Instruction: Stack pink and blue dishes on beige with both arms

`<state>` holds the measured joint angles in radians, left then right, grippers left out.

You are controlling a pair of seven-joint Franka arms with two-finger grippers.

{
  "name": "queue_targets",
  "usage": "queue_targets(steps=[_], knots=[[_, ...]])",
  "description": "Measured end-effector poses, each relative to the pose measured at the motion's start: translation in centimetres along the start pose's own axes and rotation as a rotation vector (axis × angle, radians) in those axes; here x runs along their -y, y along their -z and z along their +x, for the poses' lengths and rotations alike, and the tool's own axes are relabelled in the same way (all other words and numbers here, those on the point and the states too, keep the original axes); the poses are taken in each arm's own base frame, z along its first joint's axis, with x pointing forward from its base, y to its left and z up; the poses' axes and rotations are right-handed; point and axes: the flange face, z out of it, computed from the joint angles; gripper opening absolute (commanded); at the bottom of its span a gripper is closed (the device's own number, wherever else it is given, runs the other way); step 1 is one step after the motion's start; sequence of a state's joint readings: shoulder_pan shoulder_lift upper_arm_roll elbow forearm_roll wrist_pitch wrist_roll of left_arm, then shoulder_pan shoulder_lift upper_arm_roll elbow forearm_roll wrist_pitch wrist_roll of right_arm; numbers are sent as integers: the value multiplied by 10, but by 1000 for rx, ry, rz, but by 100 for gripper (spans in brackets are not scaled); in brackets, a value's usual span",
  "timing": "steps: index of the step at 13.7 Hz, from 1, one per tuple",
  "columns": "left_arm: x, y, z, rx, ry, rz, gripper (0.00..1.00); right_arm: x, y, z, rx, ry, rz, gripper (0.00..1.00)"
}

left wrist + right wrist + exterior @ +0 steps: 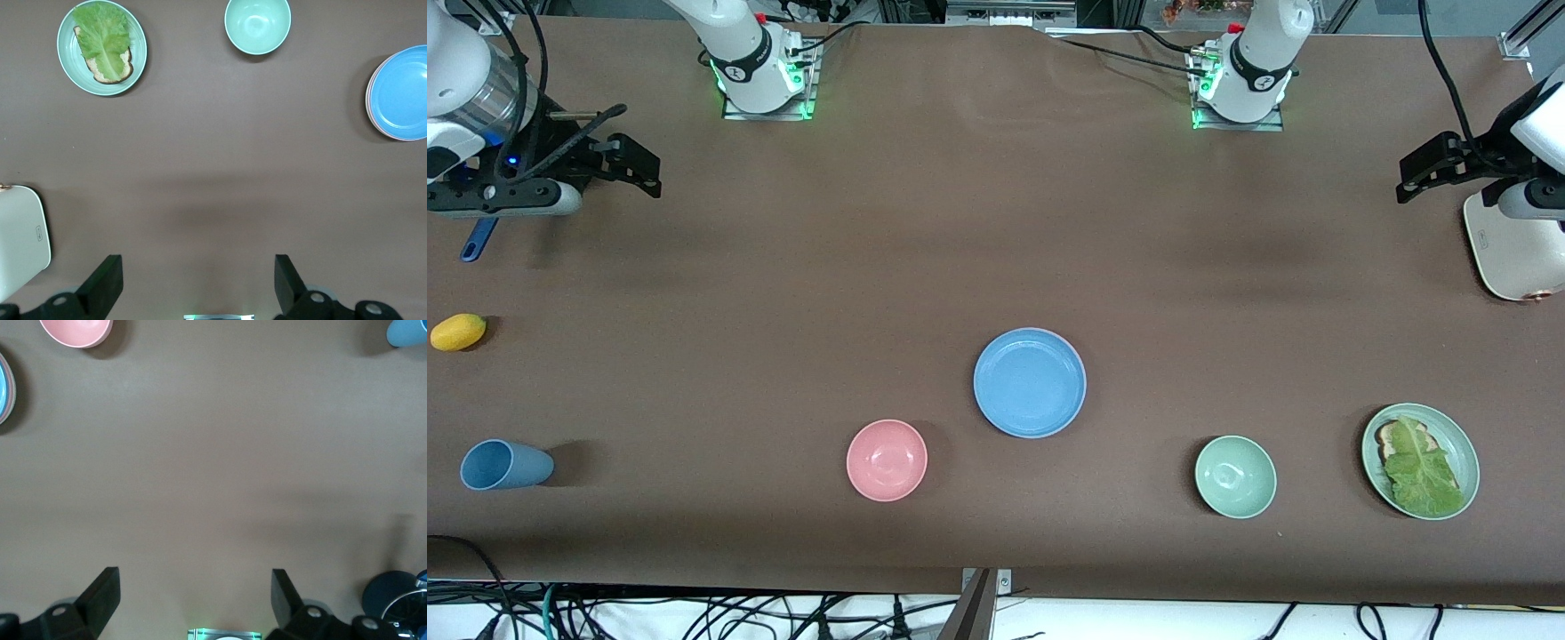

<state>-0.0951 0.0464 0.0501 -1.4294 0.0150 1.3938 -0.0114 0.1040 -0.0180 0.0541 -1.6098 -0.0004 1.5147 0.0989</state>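
The sky blue plate lies in the middle of the table, on top of a stack. A thin pale pink rim shows just under its edge. No beige plate shows anywhere; whatever lies lower in the stack is hidden. My left gripper hangs open and empty above the left arm's end of the table, beside a white appliance; the left wrist view shows its fingers wide apart. My right gripper hangs open and empty above the right arm's end. Both are well away from the stack.
A pink bowl and a mint-green bowl sit nearer the camera than the stack. A green plate holds bread and lettuce. A blue cup lies on its side, with a yellow fruit near it. A white appliance sits below the left gripper.
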Motion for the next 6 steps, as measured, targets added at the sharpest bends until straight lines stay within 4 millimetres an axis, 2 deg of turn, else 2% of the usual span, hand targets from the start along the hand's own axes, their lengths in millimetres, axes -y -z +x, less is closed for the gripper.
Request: queue_targets(steps=[6], knots=[[2, 0, 0, 0, 4, 0, 100, 0, 5, -1, -11, 0, 1, 100]])
